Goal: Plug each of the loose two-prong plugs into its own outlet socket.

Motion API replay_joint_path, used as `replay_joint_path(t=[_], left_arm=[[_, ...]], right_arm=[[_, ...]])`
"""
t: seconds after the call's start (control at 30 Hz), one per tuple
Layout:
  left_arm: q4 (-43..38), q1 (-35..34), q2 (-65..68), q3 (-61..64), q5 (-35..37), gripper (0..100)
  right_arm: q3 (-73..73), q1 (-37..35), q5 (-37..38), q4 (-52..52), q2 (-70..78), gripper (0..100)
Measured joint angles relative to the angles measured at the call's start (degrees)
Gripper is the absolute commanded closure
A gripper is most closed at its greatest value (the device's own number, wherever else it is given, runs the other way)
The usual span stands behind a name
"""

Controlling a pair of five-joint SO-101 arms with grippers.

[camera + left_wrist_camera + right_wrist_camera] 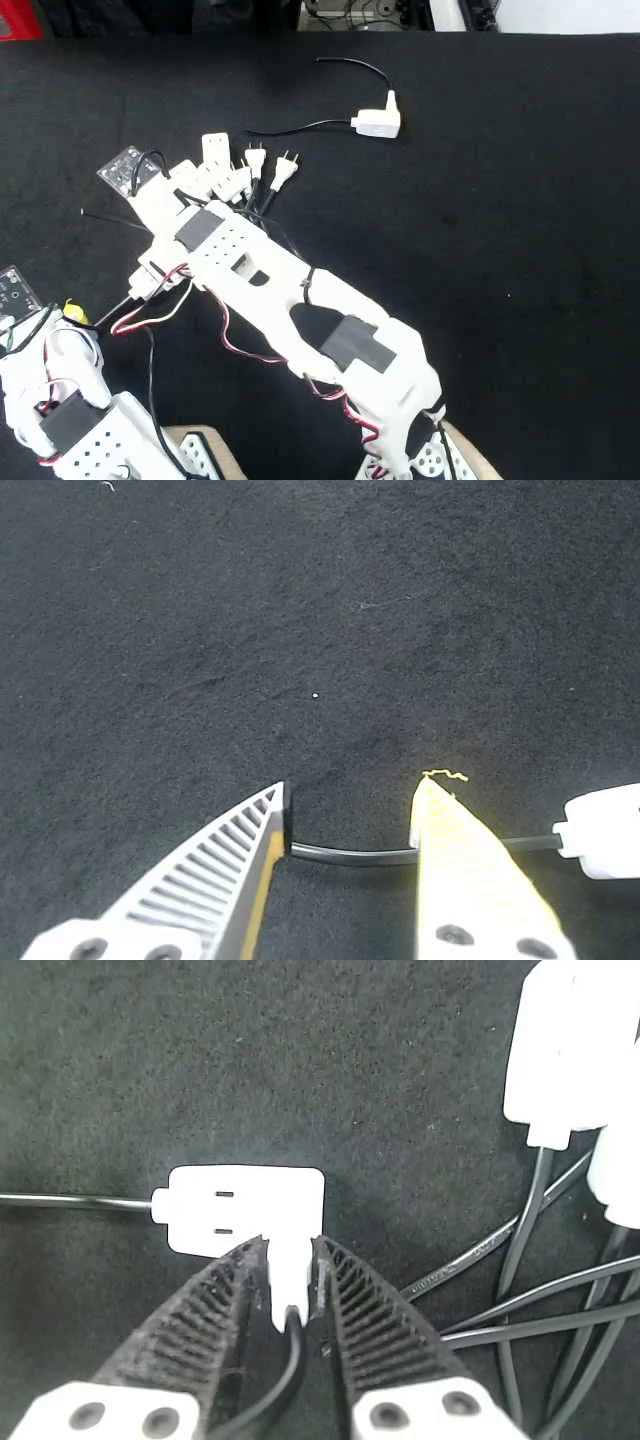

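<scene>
My right gripper [288, 1260] is shut on a white two-prong plug [290, 1272] whose front end meets the edge of a white outlet socket [245, 1208] with two slots on its face. In the high view that gripper [218, 172] sits at the table's left-middle, against the socket [215, 148]. Two loose plugs [255, 155] [288, 160] on black cords lie just right of it. A second white socket [378, 122] with a plug in it lies farther back. My left gripper [350, 795] is open low over the black mat, with a thin black wire [350, 855] crossing between its fingers.
Black cords [520, 1290] tangle beside the right gripper, under two more white plug bodies [570, 1050]. A white connector [605, 830] lies by the left gripper. The left arm [60, 400] stays at the table's front left corner. The black mat [520, 250] covers the table.
</scene>
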Motion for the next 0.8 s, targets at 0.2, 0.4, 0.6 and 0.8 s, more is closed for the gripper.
replay_joint_path(t=[0.2, 0.4, 0.6, 0.8], left_arm=[[0.0, 0.0, 0.0, 0.0, 0.0, 79], [0.0, 0.0, 0.0, 0.0, 0.0, 79], [0.0, 0.0, 0.0, 0.0, 0.0, 79], [0.0, 0.0, 0.0, 0.0, 0.0, 79]], right_arm=[[-0.7, 0.7, -0.1, -0.3, 0.1, 98.7], [-6.9, 1.0, 0.0, 5.4, 0.4, 98.7], [-12.2, 1.0, 0.0, 9.7, 0.8, 98.7], [-12.7, 1.0, 0.0, 9.9, 4.2, 98.7]])
